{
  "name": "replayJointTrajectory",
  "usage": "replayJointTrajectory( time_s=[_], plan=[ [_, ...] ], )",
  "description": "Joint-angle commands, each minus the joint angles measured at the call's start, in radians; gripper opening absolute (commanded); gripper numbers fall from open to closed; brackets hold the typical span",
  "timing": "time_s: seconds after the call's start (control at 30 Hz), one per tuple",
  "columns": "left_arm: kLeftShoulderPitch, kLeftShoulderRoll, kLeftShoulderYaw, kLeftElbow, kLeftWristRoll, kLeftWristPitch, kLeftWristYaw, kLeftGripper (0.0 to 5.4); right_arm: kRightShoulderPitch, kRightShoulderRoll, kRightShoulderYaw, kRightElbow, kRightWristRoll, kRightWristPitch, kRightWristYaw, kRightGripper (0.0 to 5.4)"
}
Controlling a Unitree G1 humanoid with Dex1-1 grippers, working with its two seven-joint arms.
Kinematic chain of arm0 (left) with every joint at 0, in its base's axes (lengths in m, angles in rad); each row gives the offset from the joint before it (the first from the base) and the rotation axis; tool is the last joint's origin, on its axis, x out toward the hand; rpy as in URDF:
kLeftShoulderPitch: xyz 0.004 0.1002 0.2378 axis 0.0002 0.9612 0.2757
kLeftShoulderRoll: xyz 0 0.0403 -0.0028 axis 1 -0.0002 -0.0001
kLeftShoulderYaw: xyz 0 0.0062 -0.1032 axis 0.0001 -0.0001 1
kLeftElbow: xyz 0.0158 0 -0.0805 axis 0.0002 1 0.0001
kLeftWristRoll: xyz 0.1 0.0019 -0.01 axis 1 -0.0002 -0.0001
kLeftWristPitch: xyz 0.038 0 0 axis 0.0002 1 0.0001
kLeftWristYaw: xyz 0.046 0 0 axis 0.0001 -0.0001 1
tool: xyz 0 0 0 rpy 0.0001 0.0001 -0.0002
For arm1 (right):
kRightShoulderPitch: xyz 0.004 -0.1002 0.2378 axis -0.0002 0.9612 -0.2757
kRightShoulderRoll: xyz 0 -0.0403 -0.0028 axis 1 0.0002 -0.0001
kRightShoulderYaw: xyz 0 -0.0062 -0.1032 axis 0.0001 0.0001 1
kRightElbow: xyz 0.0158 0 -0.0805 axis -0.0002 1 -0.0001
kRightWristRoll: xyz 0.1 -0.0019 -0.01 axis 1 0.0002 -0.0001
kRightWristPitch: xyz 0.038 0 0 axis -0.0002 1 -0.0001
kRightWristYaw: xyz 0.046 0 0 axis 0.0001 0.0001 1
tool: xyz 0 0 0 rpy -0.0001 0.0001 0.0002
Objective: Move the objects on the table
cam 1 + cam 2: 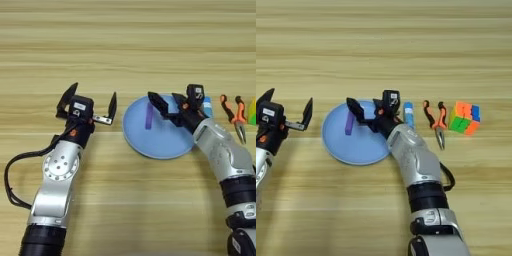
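Centrally on the wooden worktop [128,45] sat a round light-blue plate [160,145], and a thin purple bar [149,116] lay on its left part, running roughly up and down in the picture. Over the plate's upper right area hovered the right gripper [166,104], its two black fingers spread apart with nothing between them; the left-hand fingertip stood just right of the bar's upper end, though whether it touched the bar could not be told. Just beside the plate's right rim, partly hidden behind the right gripper's body, lay the blue tube [410,116] with its lighter cap towards the far side. Further right rested orange-handled pliers [437,122], handles away from the robot, and beyond them the multicoloured puzzle cube [465,118], well apart from the plate. To the left of the plate, the left gripper [89,102] hung above bare wood, its fingers wide apart and empty, the nearer fingertip close to the plate's left rim without reaching it.
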Motion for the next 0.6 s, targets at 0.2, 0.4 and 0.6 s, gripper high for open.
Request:
replayJointTrajectory(
  time_s=[0.2, 0.4, 0.6],
  plan=[
    [-0.008, 0.001, -0.001, 0.006, -0.002, 0.002, 0.006, 5.4, 0.09, -0.046, 0.034, -0.141, -0.127, -0.132, -0.083, 5.38],
    [-0.008, -0.004, -0.001, 0.008, -0.002, 0.001, 0.01, 5.4, 0.158, -0.104, -0.01, -0.181, -0.173, -0.193, -0.127, 5.38],
    [-0.009, -0.007, -0.001, 0.009, -0.003, 0.002, 0.013, 5.4, 0.192, -0.136, -0.04, -0.189, -0.187, -0.215, -0.158, 5.38]
  ],
)
